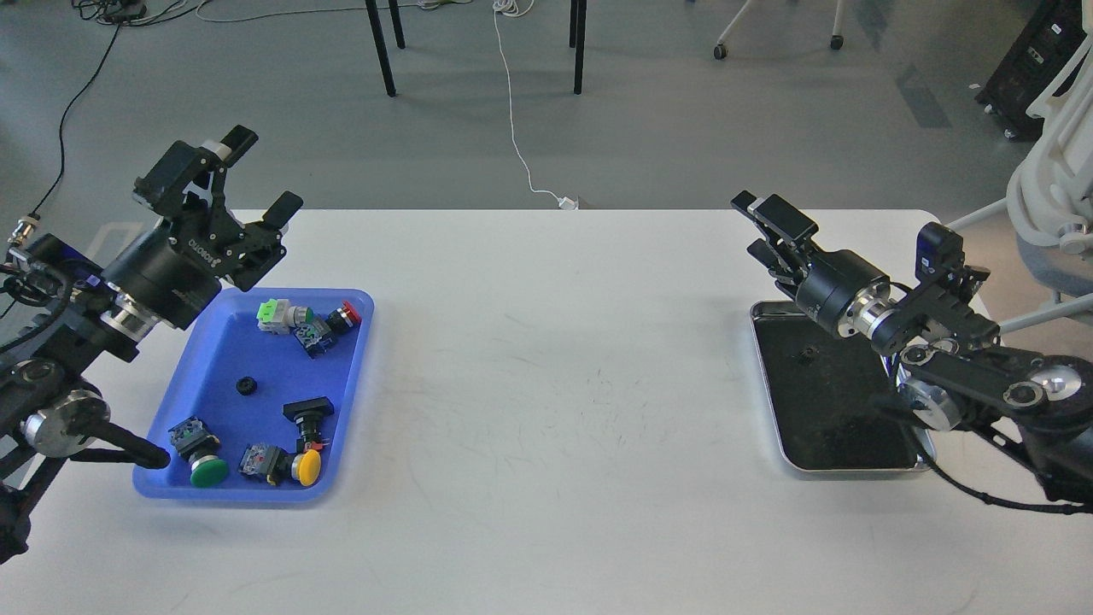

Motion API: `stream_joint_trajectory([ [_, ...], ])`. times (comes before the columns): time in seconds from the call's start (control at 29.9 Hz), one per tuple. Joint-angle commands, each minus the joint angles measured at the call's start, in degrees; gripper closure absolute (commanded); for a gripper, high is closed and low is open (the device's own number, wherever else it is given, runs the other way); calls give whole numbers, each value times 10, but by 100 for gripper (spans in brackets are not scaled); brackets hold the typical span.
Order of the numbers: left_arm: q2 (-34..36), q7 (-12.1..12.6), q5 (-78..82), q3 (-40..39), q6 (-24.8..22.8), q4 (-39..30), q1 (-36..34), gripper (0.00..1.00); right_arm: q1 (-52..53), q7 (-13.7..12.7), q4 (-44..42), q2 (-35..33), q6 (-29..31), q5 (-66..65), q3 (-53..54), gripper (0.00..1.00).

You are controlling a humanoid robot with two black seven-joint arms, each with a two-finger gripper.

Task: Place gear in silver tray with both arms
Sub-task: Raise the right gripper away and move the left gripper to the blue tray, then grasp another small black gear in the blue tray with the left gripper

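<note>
The silver tray (762,363) lies on the right of the white table, its dark inner surface showing. A small dark gear (803,354) lies in its far part. My right gripper (757,231) is open and empty, raised above the table just beyond the tray's far left corner, pointing up and left. A second small black gear (247,386) lies in the blue tray (224,348) on the left. My left gripper (261,175) is open and empty, held above the blue tray's far left corner.
The blue tray also holds several push-button switches, among them green (207,471), yellow (306,466) and red (350,313) ones. The white table (555,384) spans the view. Chair legs and cables stand on the floor beyond its far edge.
</note>
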Motion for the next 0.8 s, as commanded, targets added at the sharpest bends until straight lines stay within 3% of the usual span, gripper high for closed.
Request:
stream_joint_trajectory([
  [0.0, 33, 0, 186, 17, 0, -11, -11, 2, -57, 0, 10, 5, 30, 18, 50, 3],
  [0.2, 120, 0, 497, 85, 12, -1, -64, 4, -64, 0, 11, 5, 31, 18, 54, 3],
  [0.3, 141, 0, 600, 141, 41, 0, -80, 4, -62, 0, 11, 5, 31, 18, 54, 3],
  [0.43, 171, 0, 623, 202, 44, 14, -107, 5, -61, 0, 9, 5, 30, 17, 54, 3],
  [0.64, 164, 0, 632, 324, 43, 50, -176, 11, -62, 0, 10, 6, 28, 18, 54, 3],
  [0.77, 140, 0, 635, 356, 43, 82, -197, 17, -63, 0, 12, 5, 27, 18, 54, 3],
])
